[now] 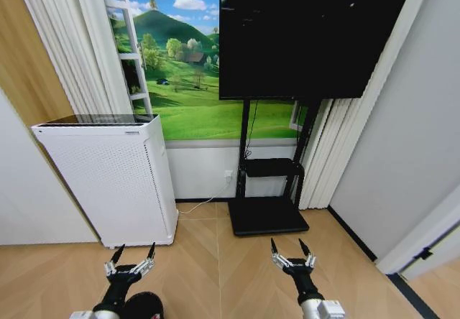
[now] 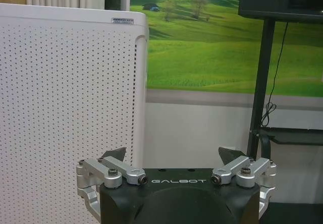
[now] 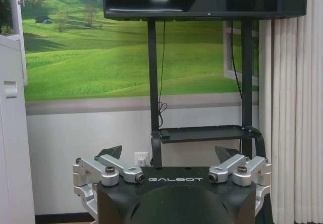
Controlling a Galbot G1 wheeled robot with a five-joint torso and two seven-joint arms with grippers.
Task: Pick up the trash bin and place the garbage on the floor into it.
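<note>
My left gripper (image 1: 136, 251) and right gripper (image 1: 287, 246) hang low over the tan chevron floor (image 1: 215, 261), side by side and pointing at the wall. Both are open with nothing between their fingers. In the left wrist view the left gripper (image 2: 172, 156) faces the white perforated appliance (image 2: 65, 113). In the right wrist view the right gripper (image 3: 168, 153) faces the TV stand (image 3: 202, 133). The garbage is out of view. A dark rounded shape sits at the picture's lower edge by my left arm; I cannot tell what it is.
The white perforated appliance (image 1: 108, 179) stands on the floor ahead left. A large black TV (image 1: 309, 31) on a black stand with a flat base (image 1: 267, 216) is ahead right. A white cable (image 1: 198, 205) lies between them. A black strip (image 1: 352, 236) runs along the right wall.
</note>
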